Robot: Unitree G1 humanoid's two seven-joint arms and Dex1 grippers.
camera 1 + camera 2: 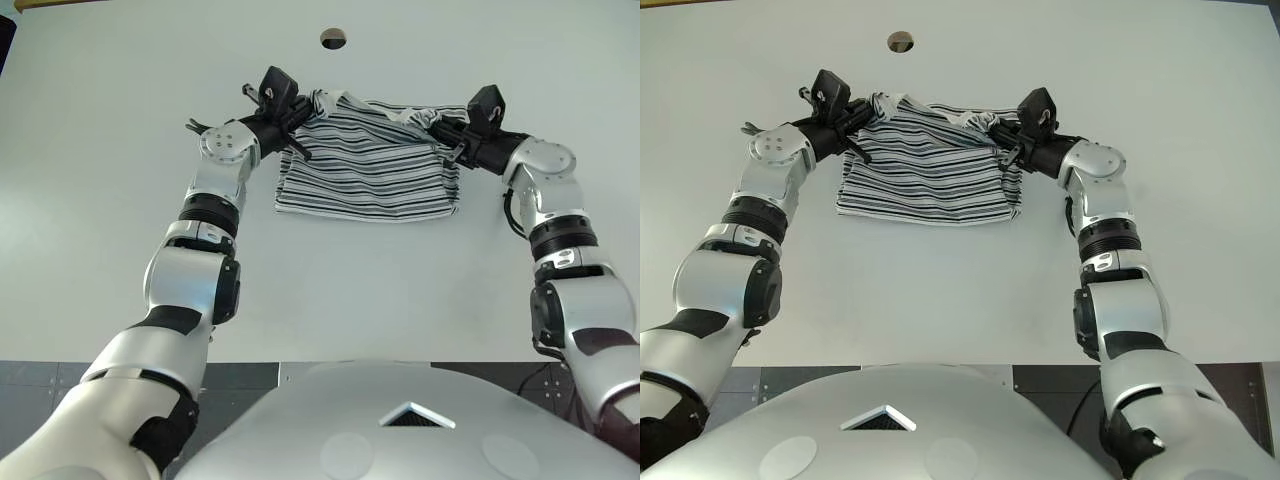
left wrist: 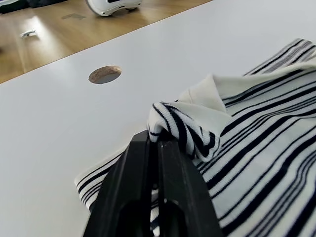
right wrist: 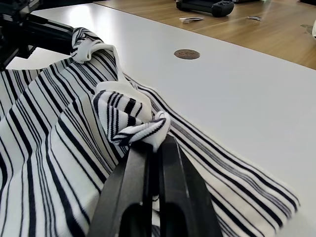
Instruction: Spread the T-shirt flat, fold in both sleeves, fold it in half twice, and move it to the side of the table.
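Observation:
A black-and-white striped T-shirt (image 1: 365, 165) lies partly folded on the white table (image 1: 120, 250), its far edge lifted. My left gripper (image 1: 305, 110) is shut on the shirt's far left corner, a bunch of cloth (image 2: 182, 131) pinched between its black fingers (image 2: 148, 173). My right gripper (image 1: 432, 122) is shut on the far right corner, where striped fabric (image 3: 133, 123) is gathered at the fingertips. In the right wrist view the left gripper (image 3: 74, 47) shows farther off, holding the opposite corner. The near edge of the shirt (image 1: 925, 212) rests flat on the table.
A round cable hole (image 1: 333, 39) sits in the table just beyond the shirt. Bare tabletop stretches on both sides and toward me. Past the far table edge lies wooden floor (image 3: 276, 34) with a few small objects.

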